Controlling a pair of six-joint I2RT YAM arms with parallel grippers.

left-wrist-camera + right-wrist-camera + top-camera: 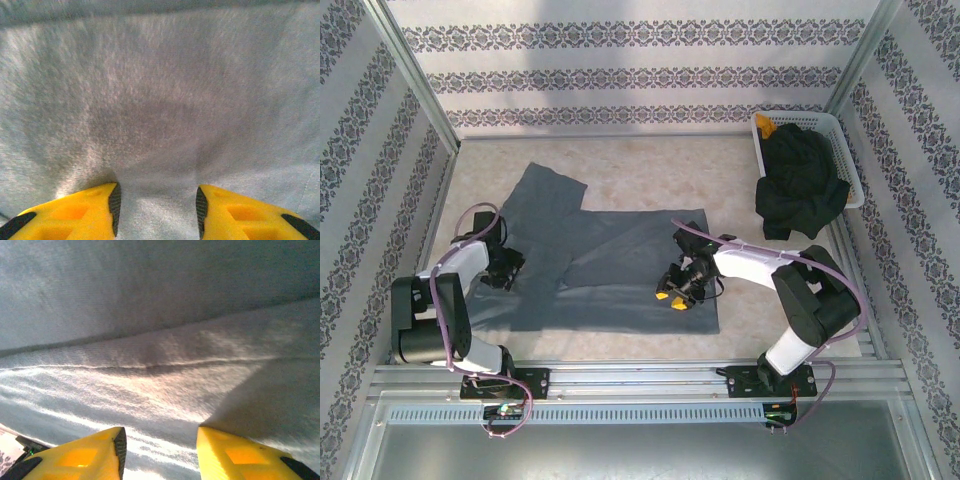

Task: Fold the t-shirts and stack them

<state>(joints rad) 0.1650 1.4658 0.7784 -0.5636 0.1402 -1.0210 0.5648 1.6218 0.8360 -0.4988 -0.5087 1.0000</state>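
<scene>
Left tool [158, 204] and right tool [160, 447] both spread, low over the slate blue-grey t-shirt [620, 262] lying flat on the tabletop [650, 170]; each should pinch cloth cleanly, then lift together, evenly.

Surface: pale beige mottled table [650, 170], walled on 3 sides.

Items lying directly on it: 2.

Item 1: slate blue-grey short-sleeved cloth t-shirt [610, 250]. It is spread flat over the near half, running from beside the left edge to past the middle. 1 long side lies close to the near edge, and 1 sleeve points toward the far-left corner. Shallow creases cross the cloth.

Item 2: white plastic lattice basket [847, 150], in the far-right corner, close to the right edge. It holds a crumpled black cloth t-shirt [800, 175], which spills over the basket's near rim. A small yellow-orange object [766, 128] sits at the basket's far-left corner.
</scene>
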